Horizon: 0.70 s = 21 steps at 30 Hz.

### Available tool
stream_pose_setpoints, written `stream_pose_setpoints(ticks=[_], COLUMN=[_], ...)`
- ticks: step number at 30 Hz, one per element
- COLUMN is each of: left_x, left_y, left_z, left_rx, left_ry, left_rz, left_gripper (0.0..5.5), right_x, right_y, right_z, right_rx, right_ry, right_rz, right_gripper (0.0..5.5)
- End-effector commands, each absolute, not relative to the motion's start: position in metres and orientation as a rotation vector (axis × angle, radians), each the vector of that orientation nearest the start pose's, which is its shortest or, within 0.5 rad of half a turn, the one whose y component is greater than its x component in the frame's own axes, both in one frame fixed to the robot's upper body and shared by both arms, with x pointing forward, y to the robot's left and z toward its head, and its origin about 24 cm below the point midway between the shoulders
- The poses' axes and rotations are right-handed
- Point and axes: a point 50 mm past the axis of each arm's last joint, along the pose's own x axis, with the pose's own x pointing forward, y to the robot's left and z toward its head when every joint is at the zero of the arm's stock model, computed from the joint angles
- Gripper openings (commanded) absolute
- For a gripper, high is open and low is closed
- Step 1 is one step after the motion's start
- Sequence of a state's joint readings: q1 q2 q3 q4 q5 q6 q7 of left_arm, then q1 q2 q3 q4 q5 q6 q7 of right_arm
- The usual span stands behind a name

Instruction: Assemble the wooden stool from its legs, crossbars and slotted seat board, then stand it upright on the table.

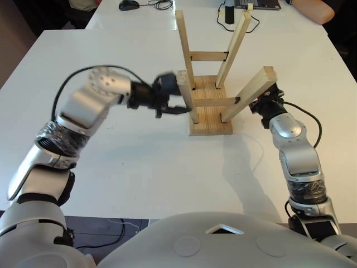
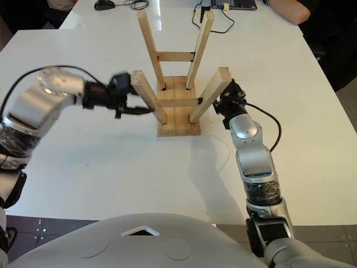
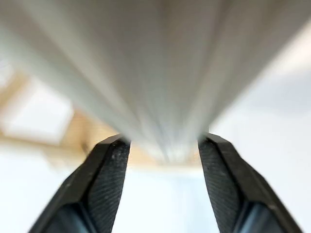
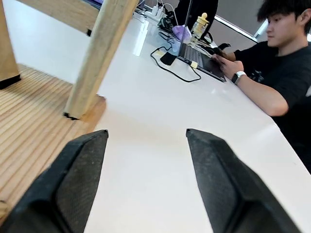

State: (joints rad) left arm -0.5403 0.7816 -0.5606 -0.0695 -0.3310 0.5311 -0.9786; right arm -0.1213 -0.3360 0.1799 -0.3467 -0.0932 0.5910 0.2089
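Four pale square-section wooden legs rise from the flat slotted wooden seat board, which lies upside down near the middle of the white tabletop, so most of the joining looks done. One short wooden crossbar links the two far legs and a second crossbar links the two near ones. The far pair stands close to upright, leaning slightly away from each other. The near-right leg tilts outward to the robot's right, and I judge it seated like the others. The black left gripper is at the near-left leg, and in the left wrist view its ribbed fingers sit on either side of the wood and appear to pinch it, though that view is too blurred to be sure of firm contact. The right gripper sits just beside the tilted leg, up near its raised end, with its fingers spread and only tabletop between them. What seems left is to back the grippers away, then turn the stool over onto its feet. How deep any leg sits in its slot cannot be made out, and in the head views the right gripper's fingertips are tucked behind the tilted leg.
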Motion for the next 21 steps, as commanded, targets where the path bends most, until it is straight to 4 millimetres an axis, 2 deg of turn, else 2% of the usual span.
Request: stream_pose_setpoints(ticks=[1, 4, 8, 11, 14, 18, 21], left_x=[0.258, 0.257, 0.256, 0.248, 0.242, 0.241, 0.257], left_y=[0.139, 0.144, 0.150, 0.154, 0.174, 0.204, 0.217], left_z=[0.075, 0.082, 0.091, 0.092, 0.085, 0.096, 0.107], left_rx=[0.443, 0.419, 0.351, 0.332, 0.335, 0.196, 0.111], left_ry=[0.633, 0.596, 0.523, 0.500, 0.527, 0.486, 0.403], left_rz=[-1.303, -1.274, -1.242, -1.261, -1.193, -1.061, -0.897], left_gripper=[3.11, 3.66, 3.66, 3.66, 3.66, 3.66, 3.17], right_x=[0.251, 0.251, 0.249, 0.248, 0.250, 0.251, 0.252], right_y=[-0.143, -0.153, -0.163, -0.178, -0.201, -0.217, -0.220], right_z=[0.091, 0.088, 0.079, 0.072, 0.070, 0.068, 0.062], right_rx=[-0.455, -0.467, -0.491, -0.529, -0.577, -0.558, -0.517], right_ry=[0.130, 0.143, 0.178, 0.212, 0.231, 0.238, 0.239], right_rz=[0.441, 0.414, 0.384, 0.346, 0.271, 0.174, 0.117], right_gripper=[2.95, 2.95, 2.95, 2.95, 2.95, 2.95, 2.95])
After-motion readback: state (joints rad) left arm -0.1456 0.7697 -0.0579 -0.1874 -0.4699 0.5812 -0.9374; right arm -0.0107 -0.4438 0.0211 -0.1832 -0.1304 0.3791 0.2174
